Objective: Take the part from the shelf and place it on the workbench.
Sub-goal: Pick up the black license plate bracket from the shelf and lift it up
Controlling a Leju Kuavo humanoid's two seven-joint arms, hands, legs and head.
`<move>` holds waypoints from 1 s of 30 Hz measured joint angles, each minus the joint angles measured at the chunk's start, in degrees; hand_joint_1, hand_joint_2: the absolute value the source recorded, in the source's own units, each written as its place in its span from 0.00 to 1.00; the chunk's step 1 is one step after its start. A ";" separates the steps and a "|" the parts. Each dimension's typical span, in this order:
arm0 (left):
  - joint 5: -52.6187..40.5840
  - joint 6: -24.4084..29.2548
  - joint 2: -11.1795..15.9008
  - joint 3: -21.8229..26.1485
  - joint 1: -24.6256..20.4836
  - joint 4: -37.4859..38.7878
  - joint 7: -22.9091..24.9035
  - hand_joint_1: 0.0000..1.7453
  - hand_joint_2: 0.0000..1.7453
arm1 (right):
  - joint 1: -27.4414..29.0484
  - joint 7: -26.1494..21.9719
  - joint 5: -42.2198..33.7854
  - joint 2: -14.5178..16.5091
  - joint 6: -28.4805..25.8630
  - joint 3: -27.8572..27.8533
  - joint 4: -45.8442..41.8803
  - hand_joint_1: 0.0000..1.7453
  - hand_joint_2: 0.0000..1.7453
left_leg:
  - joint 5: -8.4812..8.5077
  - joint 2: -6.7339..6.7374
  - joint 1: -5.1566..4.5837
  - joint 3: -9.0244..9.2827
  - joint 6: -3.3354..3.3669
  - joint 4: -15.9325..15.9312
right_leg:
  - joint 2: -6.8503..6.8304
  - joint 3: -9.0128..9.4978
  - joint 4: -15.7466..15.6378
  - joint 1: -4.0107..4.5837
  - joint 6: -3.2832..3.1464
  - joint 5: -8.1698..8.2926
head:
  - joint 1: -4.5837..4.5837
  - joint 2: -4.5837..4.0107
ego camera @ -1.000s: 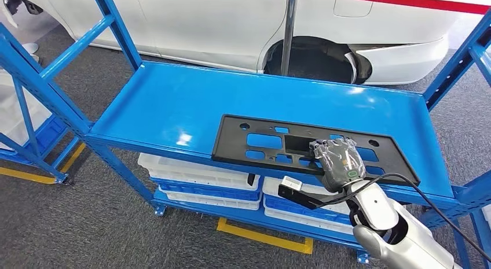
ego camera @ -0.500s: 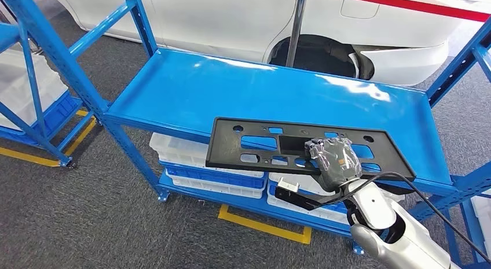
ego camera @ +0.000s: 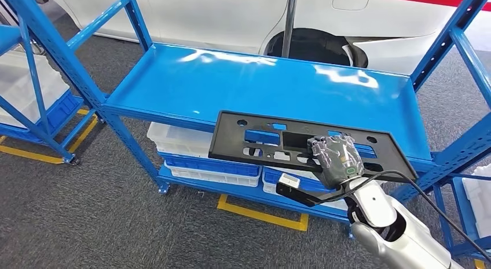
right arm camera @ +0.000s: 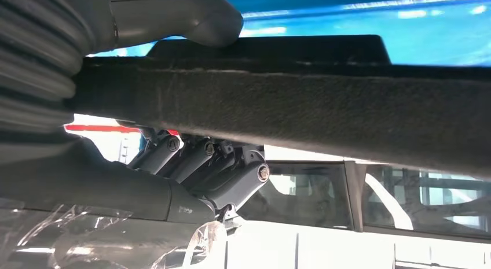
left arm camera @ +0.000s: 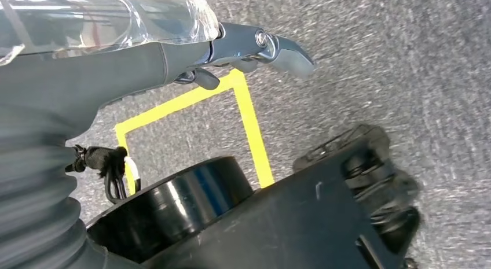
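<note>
gripping the near edge of the black plate [ego camera: 301, 143], the right hand [ego camera: 337, 160] has its fingers over the top face and its thumb under the rim; in the right wrist view the thumb [right arm camera: 173, 17] and the darker fingers [right arm camera: 214, 165] clamp the plate's edge [right arm camera: 289, 101] between them. the plate is a long flat frame with cut-outs, and it hangs over the front lip of the blue shelf [ego camera: 191, 84], with much of its near side past the edge; whether its far side rests on the shelf or is clear of it cannot be told. the left hand [left arm camera: 173, 55] hangs by the robot's side over grey carpet [left arm camera: 405, 78], holding nothing, fingers loosely extended. by my reading, the step in hand is carrying the part off the shelf. the workbench is not visible, so the next move likely calls for drawing the plate fully clear of the shelf posts [ego camera: 446, 43] and keeping it level, since a one-sided hold on such a long piece could let it tip.
</note>
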 joint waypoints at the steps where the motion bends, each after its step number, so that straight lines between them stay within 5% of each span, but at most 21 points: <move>1: -0.01 0.00 0.01 0.01 -0.09 0.00 -0.01 0.00 1.00 | 0.03 0.00 -0.05 0.00 -0.01 0.00 0.01 1.00 1.00 | -2.20 0.00 0.20 -1.22 -0.28 4.18 | -0.03 -0.65 0.02 0.00 -0.05 0.49 | -0.02 0.00; 3: -0.04 -0.05 0.02 0.01 -0.25 0.00 0.01 0.00 1.00 | 0.09 0.00 -0.26 0.02 -0.02 0.00 0.02 1.00 1.00 | -3.07 0.01 0.53 -1.26 -0.68 8.07 | -0.03 -1.94 0.05 -0.03 0.12 1.48 | -0.02 0.00; 4: -0.05 -0.09 0.02 0.01 -0.27 0.00 0.05 0.00 1.00 | 0.11 0.00 -0.34 0.03 -0.03 0.00 0.02 1.00 1.00 | -1.91 0.02 0.67 0.31 -0.76 6.70 | 0.00 -2.53 0.07 -0.06 0.27 1.95 | -0.02 0.00; 7: -0.14 -0.11 0.05 -0.01 -0.34 0.00 0.14 0.00 1.00 | 0.09 0.01 -0.39 0.04 -0.04 -0.09 0.02 1.00 1.00 | 1.59 -0.05 0.72 8.62 -0.53 -5.84 | 0.12 -3.88 0.14 -0.07 1.04 3.19 | -0.02 0.01; 9: -0.25 -0.11 0.06 0.01 -0.38 0.00 0.14 0.00 1.00 | 0.05 0.01 -0.39 0.07 -0.05 -0.22 0.01 1.00 1.00 | 1.84 -0.18 0.37 11.13 0.06 -10.72 | 0.11 -4.40 0.00 -0.06 1.73 4.14 | 0.02 0.01; 12: -0.33 -0.11 0.07 0.01 -0.23 0.00 0.15 0.00 1.00 | 0.10 0.00 -0.39 0.09 -0.06 -0.30 0.01 1.00 1.00 | 2.94 -0.16 0.19 10.23 1.39 -11.30 | 0.17 -5.22 0.28 -0.30 2.78 4.29 | 0.04 0.01; 14: -0.46 -0.11 0.08 0.01 -0.25 0.00 0.17 0.00 1.00 | 0.13 -0.01 -0.40 0.07 -0.06 -0.35 0.02 1.00 1.00 | 4.13 -0.04 0.29 9.20 2.29 -11.50 | 0.22 -6.98 4.66 -0.41 3.17 0.08 | 0.13 0.01; 16: -0.64 -0.11 0.08 0.01 -0.28 0.00 0.19 0.00 1.00 | 0.12 -0.04 -0.41 0.08 -0.06 -0.41 0.02 1.00 1.00 | 5.18 0.03 0.09 7.93 2.71 -11.45 | 0.24 -9.41 13.12 -0.36 3.40 -5.57 | 0.21 0.00; 18: -0.77 -0.11 0.09 0.01 -0.27 0.00 0.20 0.00 1.00 | 0.12 -0.07 -0.42 0.09 -0.06 -0.42 0.02 1.00 1.00 | 6.16 0.07 -0.12 6.70 2.83 -11.38 | 0.24 -9.96 18.42 -0.31 3.47 -7.25 | 0.24 0.00; 19: -0.82 -0.11 0.09 0.01 -0.27 0.00 0.20 0.00 1.00 | 0.11 -0.07 -0.42 0.10 -0.06 -0.42 0.02 1.00 1.00 | 6.61 0.06 -0.20 6.12 2.82 -11.34 | 0.24 -8.73 17.90 -0.30 3.37 -6.31 | 0.26 0.00; 21: -0.89 -0.10 0.09 0.01 -0.30 0.00 0.21 0.00 1.00 | -0.01 -0.07 -0.42 0.12 -0.06 -0.45 0.02 1.00 1.00 | 7.42 0.02 -0.27 5.17 2.65 -11.20 | 0.26 -3.20 10.70 -0.16 2.85 -3.39 | 0.26 0.00; 23: -0.94 -0.09 0.07 0.00 -0.37 0.00 0.21 0.00 1.00 | -0.31 -0.09 -0.40 0.16 -0.07 -0.56 0.01 1.00 1.00 | 8.18 0.01 -0.40 4.49 2.18 -11.06 | 0.29 2.22 2.23 0.28 2.21 -2.42 | 0.24 0.00; 24: -0.95 -0.09 0.06 0.01 -0.39 0.00 0.21 0.00 1.00 | -0.43 -0.11 -0.40 0.17 -0.07 -0.62 0.01 1.00 1.00 | 8.58 0.02 -0.40 4.27 1.87 -11.07 | 0.31 3.41 0.04 0.53 1.93 -2.53 | 0.22 0.00; 27: -0.90 -0.07 0.09 -0.01 -0.29 0.00 0.24 0.00 1.00 | -0.55 -0.21 -0.53 0.20 -0.12 -0.71 0.02 1.00 1.00 | 9.06 0.02 -0.35 3.54 0.86 -10.90 | 0.18 2.93 -0.96 0.57 0.94 -1.73 | 0.20 0.01; 28: -0.87 -0.06 0.11 -0.01 -0.24 0.00 0.26 0.00 1.00 | -0.57 -0.28 -0.66 0.21 -0.16 -0.72 0.02 1.00 1.00 | 7.71 0.00 -0.28 2.89 0.52 -9.69 | 0.07 2.45 -1.07 0.39 0.45 -1.20 | 0.17 0.01; 30: -0.79 0.01 0.13 -0.01 -0.23 0.00 0.31 0.00 1.00 | -0.63 -0.43 -0.96 0.25 -0.22 -0.73 0.02 1.00 1.00 | 2.19 -0.01 0.08 0.61 -0.15 -3.37 | -0.09 1.16 -1.17 0.17 -0.26 -0.02 | 0.10 0.01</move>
